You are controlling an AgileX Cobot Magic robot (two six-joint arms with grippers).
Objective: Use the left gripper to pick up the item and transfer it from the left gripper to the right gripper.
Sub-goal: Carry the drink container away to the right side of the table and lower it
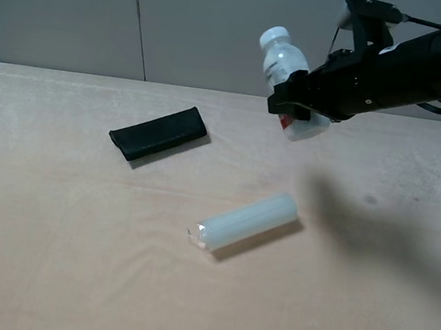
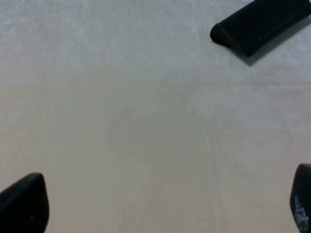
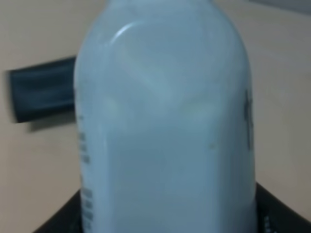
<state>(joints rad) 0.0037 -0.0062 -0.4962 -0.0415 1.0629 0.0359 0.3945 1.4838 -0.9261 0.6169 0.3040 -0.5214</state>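
From the high camera, the right gripper (image 1: pixel 296 108) hangs in the air at about one o'clock from the middle of the table (image 1: pixel 48 257). It is clamped tight round the lower body of the item (image 1: pixel 284 60), a small white bottle with a white cap. The bottle tilts, its cap pointing to about eleven o'clock and its red-marked end poking out past the jaws toward five o'clock. It is well clear of the cloth. On the table a flat black case (image 1: pixel 158 132) lies at about ten o'clock from the centre. A translucent whitish cylinder (image 1: pixel 244 221) lies on its side just off the middle at five o'clock, well apart from the case.

The left wrist camera shows the left gripper (image 2: pixel 160 206) spread wide, with only bare cloth between its fingertips (image 2: pixel 22 204). One end of the black case (image 2: pixel 260 22) lies well beyond them.

The right wrist camera is nearly filled by the item (image 3: pixel 165 121), seated in the black jaws. The case (image 3: pixel 41 94) is a blur on the table behind it.
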